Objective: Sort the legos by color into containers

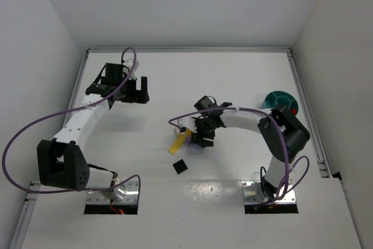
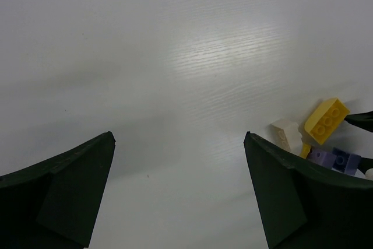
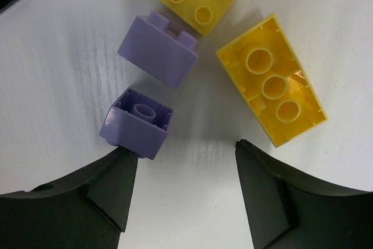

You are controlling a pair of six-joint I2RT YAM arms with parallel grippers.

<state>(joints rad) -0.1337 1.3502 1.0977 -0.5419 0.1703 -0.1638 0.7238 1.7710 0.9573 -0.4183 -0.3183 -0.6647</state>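
Right gripper (image 1: pixel 202 139) is hovering just beside the yellow plate (image 1: pixel 176 144); black square (image 1: pixel 180 167) is lying near them; dish (image 1: pixel 278 98) is sitting well apart, rightward.

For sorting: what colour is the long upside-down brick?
The brick is yellow; clearest in right wrist view.

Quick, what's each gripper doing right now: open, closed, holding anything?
Left gripper: open, holding nothing.
Right gripper: open, holding nothing; an upturned purple brick lies just ahead of one finger.

A: How does the left arm (image 1: pixel 81 122) stand?
B: It reaches far and left, with the left gripper (image 1: pixel 135 90) wide open.
A: And the right arm (image 1: pixel 245 118)?
B: It bends toward the middle, the right gripper (image 3: pixel 186 150) low, jaws apart.
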